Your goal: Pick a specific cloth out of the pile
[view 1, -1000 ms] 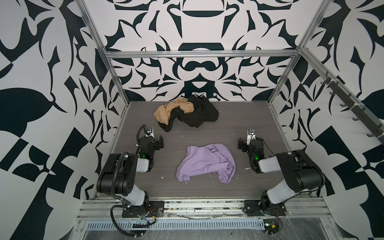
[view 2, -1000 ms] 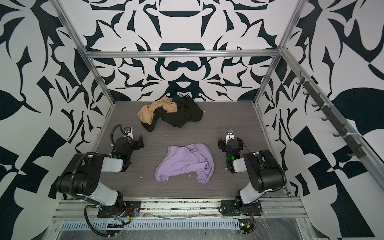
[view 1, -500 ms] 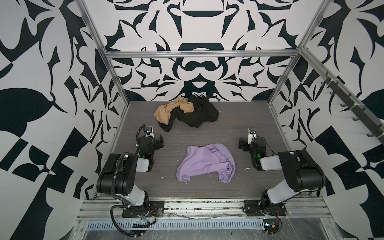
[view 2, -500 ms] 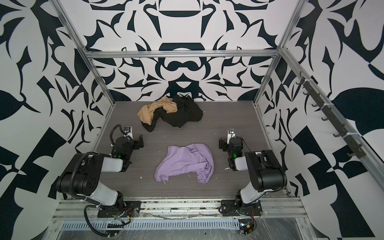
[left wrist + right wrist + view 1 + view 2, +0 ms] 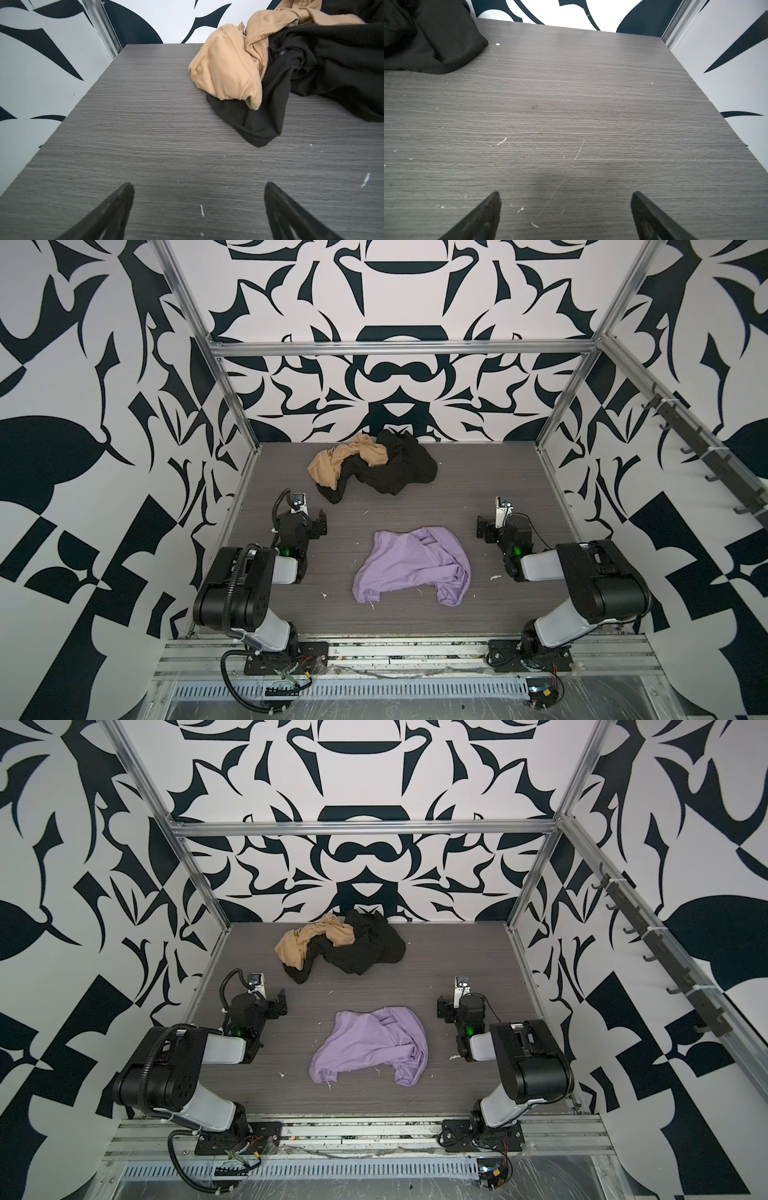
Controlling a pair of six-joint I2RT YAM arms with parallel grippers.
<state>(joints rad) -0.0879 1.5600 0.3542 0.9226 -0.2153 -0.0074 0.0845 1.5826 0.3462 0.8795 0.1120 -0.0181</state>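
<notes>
Lying crumpled between your left claw (image 5: 198, 185) and right claw (image 5: 565, 194), both spread empty, the purple cloth (image 5: 411, 568) sits well clear of the pile (image 5: 374, 466), seemingly nearer the right one.

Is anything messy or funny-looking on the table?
Yes. Little white scraps are scattered on the gray table, mostly around the crumpled purple cloth. The tan and black clothes sit tangled at the back.

Top views overhead, near-identical, wrist views low — left facing pile (image 5: 315, 68), right mostly bare table
</notes>
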